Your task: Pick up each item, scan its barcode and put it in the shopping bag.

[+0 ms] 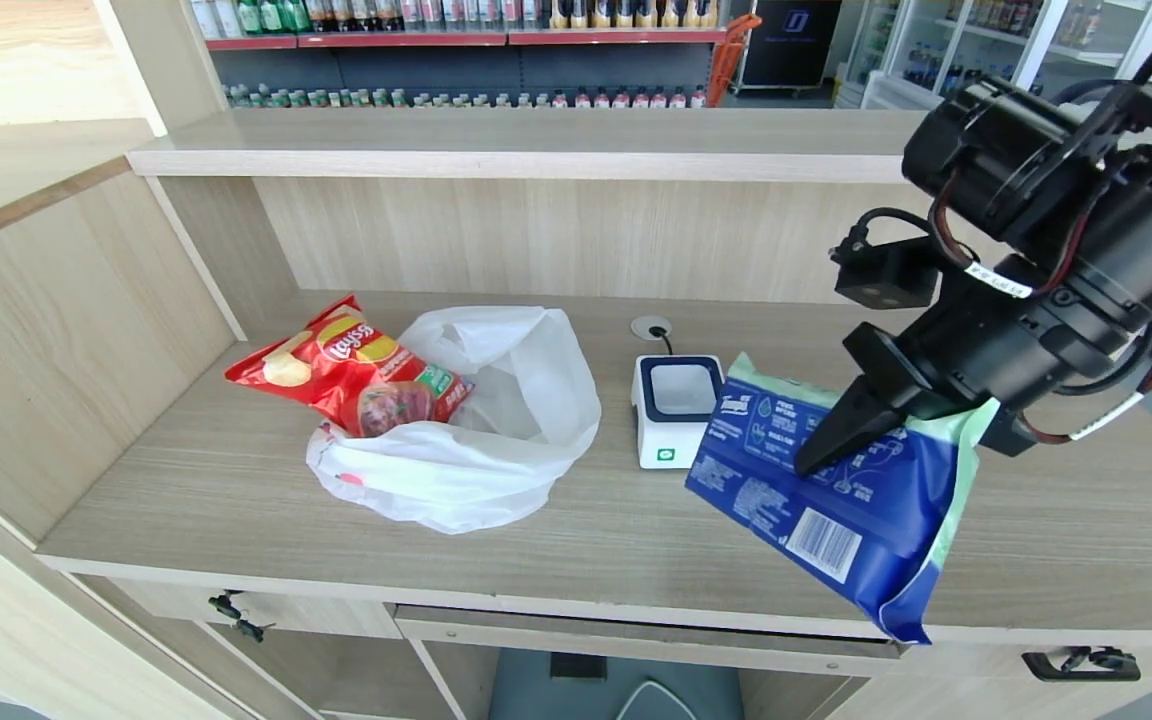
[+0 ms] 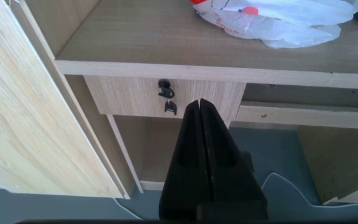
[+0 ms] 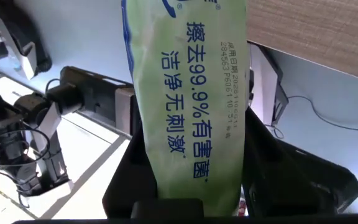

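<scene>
Head view has the blue wipes pack (image 1: 766, 490) pinched in the right pincer (image 1: 821, 455). One dark finger lies across the pack's upper face and the other is hidden beneath it. The pack hangs tilted, clear of the counter (image 1: 236, 480). Its long axis runs from a far corner, away from the pincer and to the robot's left, down to a near corner that overhangs the counter's front edge. The barcode (image 1: 823, 545) is on the half nearer the robot than the pincer, and it faces upward.

The white scanner (image 1: 676, 410) stands left of the pincer and a little beyond it, just beside the pack's far corner, with its window also facing up. So the barcode and the window do not face each other. I judge the coming move turns on rolling the pack over and carrying it left until the near half is above the window.

Farther left, past the scanner, the shopping bag (image 1: 496, 440) lies open on the counter with a red chips bag (image 1: 356, 375) in its mouth.

In the left wrist view, the left pincer (image 2: 199, 109) is pressed together on nothing. It is held higher than the counter top, off the counter's front, facing a drawer (image 2: 135, 93) under the edge, well apart from the pack, so the right arm is the nearer.
</scene>
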You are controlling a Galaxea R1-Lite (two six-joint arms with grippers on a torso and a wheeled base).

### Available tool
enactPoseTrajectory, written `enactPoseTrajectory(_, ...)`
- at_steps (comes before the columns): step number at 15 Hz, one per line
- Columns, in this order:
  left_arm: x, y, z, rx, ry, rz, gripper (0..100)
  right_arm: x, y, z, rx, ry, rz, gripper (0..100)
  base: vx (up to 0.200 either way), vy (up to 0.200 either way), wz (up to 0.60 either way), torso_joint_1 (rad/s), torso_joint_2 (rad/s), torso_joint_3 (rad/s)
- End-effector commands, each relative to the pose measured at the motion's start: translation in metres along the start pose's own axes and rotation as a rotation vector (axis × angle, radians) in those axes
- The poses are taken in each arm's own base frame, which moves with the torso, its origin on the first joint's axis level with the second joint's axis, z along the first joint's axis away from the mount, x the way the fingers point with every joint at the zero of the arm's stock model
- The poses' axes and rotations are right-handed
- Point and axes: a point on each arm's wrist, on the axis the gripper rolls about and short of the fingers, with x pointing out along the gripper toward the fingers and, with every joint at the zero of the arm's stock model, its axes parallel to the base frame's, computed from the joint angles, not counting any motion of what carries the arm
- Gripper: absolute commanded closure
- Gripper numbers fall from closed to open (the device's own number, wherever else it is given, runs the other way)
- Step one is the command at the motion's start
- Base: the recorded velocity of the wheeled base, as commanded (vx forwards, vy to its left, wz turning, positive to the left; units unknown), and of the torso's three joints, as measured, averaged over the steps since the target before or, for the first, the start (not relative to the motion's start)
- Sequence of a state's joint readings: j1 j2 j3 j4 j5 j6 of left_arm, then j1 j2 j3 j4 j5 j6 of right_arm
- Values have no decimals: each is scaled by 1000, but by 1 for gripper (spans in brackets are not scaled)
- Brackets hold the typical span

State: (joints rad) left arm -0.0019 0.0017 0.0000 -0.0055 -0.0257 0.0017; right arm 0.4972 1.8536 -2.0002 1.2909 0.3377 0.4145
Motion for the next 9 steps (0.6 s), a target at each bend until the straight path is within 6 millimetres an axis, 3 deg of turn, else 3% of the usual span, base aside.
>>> enactPoseTrajectory(1, 0, 0, 0, 0, 1, 0, 100, -14, 1, -4, 13, -53, 32, 100, 0, 0, 0, 0, 0, 0)
enactPoseTrajectory(4, 0, 0, 0, 0, 1, -1, 100, -22, 21, -18, -12, -68, 79, 100, 0, 0, 0, 0, 0, 0)
enactPoseTrajectory(9, 0, 0, 0, 0, 1, 0, 100, -31, 27, -25, -29, -80, 140, 100, 0, 0, 0, 0, 0, 0)
